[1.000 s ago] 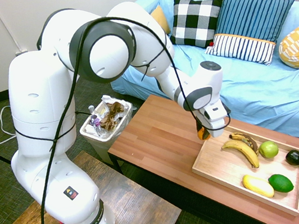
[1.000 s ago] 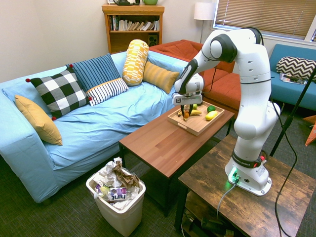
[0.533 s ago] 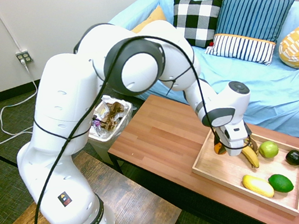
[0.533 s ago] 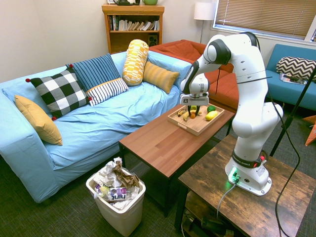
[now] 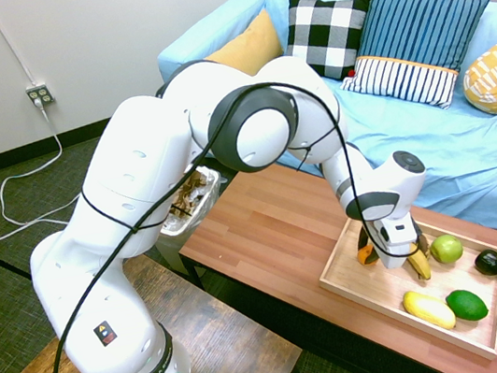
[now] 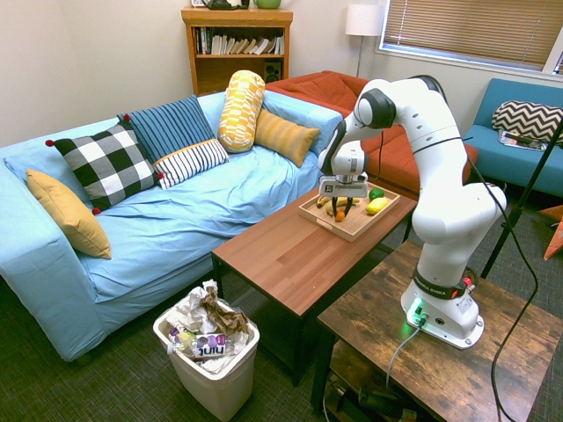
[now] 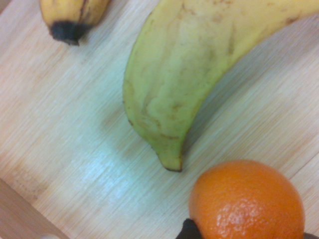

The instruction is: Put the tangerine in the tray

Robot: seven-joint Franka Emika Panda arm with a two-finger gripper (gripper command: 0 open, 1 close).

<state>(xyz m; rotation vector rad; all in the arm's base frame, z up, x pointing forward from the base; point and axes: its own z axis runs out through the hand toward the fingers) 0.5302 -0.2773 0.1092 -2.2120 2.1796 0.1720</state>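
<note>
One tangerine (image 5: 367, 253) clenched in hand (image 5: 373, 257); low over tray (image 5: 359, 287), beside banana (image 7: 189, 74).

Orange tangerine (image 7: 247, 201) (tool-held) low over pale wooden tray (image 5: 359, 287).

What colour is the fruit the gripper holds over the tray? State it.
Bright orange: the tangerine, seen best in the wrist view, above the pale wooden tray.
</note>
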